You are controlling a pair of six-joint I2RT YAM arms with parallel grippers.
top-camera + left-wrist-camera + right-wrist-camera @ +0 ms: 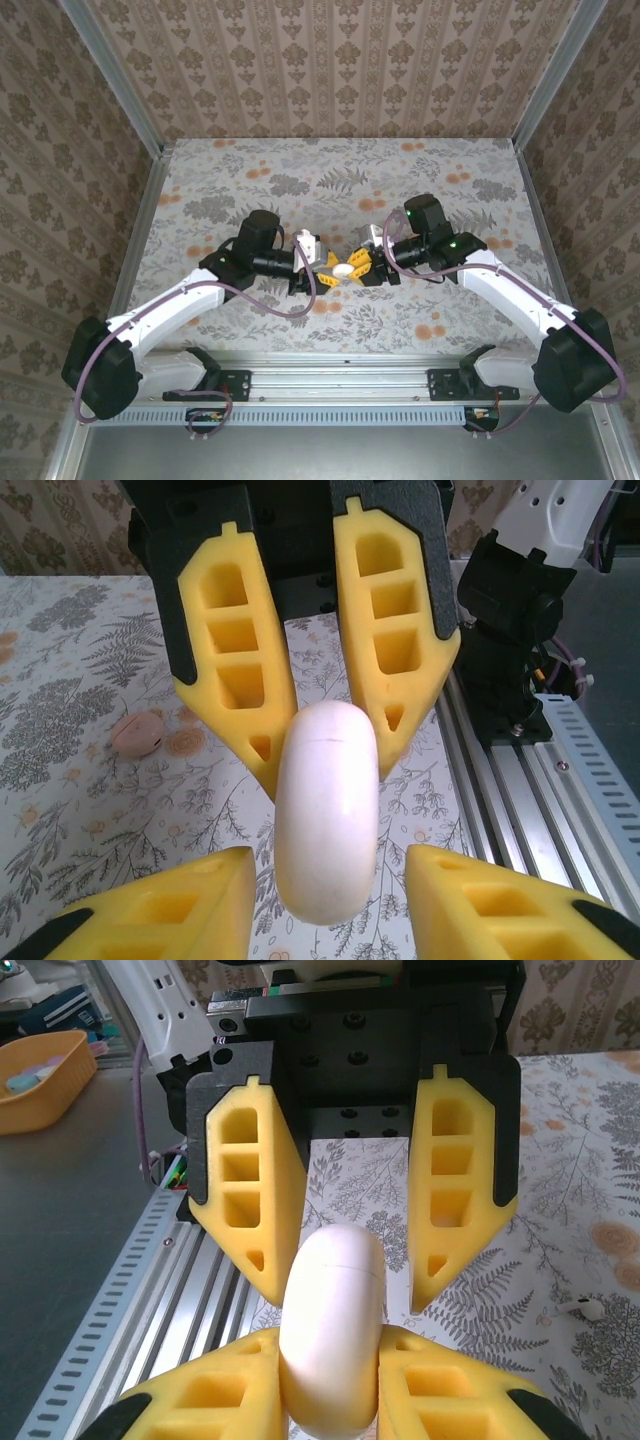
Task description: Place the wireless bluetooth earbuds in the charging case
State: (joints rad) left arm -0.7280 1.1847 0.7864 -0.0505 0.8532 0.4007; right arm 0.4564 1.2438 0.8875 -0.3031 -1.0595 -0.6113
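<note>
Case [333,1310] closed, clamped in right tool [330,1345], left tool [328,855] apart around it; earbud [585,1308] lies on tabletop [520,1250], none inserted yet.

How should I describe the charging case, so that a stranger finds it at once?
Start at the middle of the flowered table. There the right hand clamps the charging case. It is the only smooth white oval among yellow fingers.
</note>
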